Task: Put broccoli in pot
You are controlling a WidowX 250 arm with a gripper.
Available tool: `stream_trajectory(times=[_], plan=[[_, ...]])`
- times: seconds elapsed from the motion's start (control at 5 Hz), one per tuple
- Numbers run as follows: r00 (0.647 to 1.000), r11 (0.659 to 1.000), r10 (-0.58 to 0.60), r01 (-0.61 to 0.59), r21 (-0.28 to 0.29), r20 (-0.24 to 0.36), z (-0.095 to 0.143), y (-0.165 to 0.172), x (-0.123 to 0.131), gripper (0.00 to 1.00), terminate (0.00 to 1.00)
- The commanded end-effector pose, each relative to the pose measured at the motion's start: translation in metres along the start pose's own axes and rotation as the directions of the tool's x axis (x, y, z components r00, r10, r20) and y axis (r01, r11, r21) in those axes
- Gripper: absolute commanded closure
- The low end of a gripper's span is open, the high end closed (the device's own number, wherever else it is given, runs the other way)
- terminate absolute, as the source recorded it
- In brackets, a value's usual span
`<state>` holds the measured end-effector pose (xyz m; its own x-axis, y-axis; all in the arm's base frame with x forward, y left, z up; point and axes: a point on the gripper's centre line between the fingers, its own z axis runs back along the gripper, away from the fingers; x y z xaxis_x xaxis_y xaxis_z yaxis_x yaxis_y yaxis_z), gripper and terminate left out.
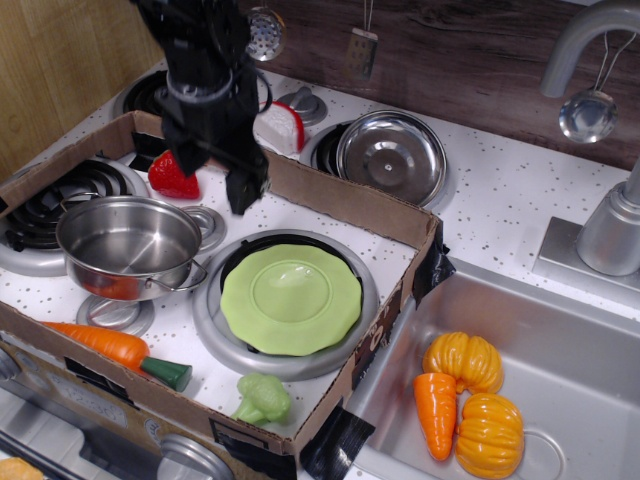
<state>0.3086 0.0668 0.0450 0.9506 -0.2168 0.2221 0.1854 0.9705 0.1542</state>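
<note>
The broccoli (pixel 262 398) is small and light green and lies at the front edge of the stove top, just inside the cardboard wall, below the green plate. The pot (pixel 130 245) is a shiny steel saucepan with a copper-coloured base and stands at the left, empty. My black gripper (pixel 214 179) hangs above the stove behind the pot and plate, well away from the broccoli. Its fingers are spread apart with nothing between them.
A light-green plate (pixel 291 298) lies on the front burner. A carrot (pixel 115 351) lies front left, a strawberry (pixel 173 176) behind the pot. A cardboard wall (pixel 345 205) rings the stove. A steel pan (pixel 392 156) sits at the back. Pumpkins and a carrot (pixel 465 400) lie in the sink.
</note>
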Motion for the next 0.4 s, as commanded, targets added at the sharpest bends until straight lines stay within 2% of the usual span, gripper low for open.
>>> stream_trajectory(times=[0.0,0.2], plan=[[0.992,0.994,0.104,-0.106,-0.031,-0.074,0.071,-0.022,-0.021,0.00,0.00],[0.984,0.989,0.143,-0.145,-0.011,-0.111,0.104,-0.036,-0.040,0.00,0.00]])
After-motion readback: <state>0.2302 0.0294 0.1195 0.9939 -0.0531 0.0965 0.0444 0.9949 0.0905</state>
